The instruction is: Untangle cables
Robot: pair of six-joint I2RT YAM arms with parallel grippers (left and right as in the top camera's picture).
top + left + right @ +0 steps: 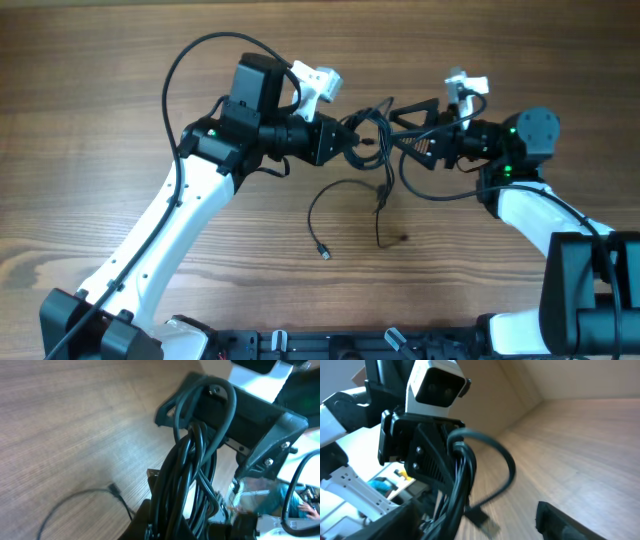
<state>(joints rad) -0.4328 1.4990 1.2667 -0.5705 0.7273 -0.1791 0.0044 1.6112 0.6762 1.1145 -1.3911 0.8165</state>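
A knot of thin black cables (376, 135) hangs in the air between my two grippers. My left gripper (352, 140) is shut on the bundle; the strands run up out of its jaws (175, 527) in the left wrist view (187, 465). My right gripper (412, 136) is open, and the cables lie at its fingertips (216, 391). In the right wrist view the bundle (457, 485) lies against the left finger, with the jaws (480, 525) wide apart and a silver-tipped plug (484, 519) dangling between them. Loose strands hang down to the table, one ending in a plug (323, 252).
The wooden table (120, 120) lies under both arms. A loose strand with a small plug (114, 489) curves over the wood below the left gripper. Thicker black arm wiring (200, 55) arcs over the left arm. The arm bases stand at the front edge (330, 345).
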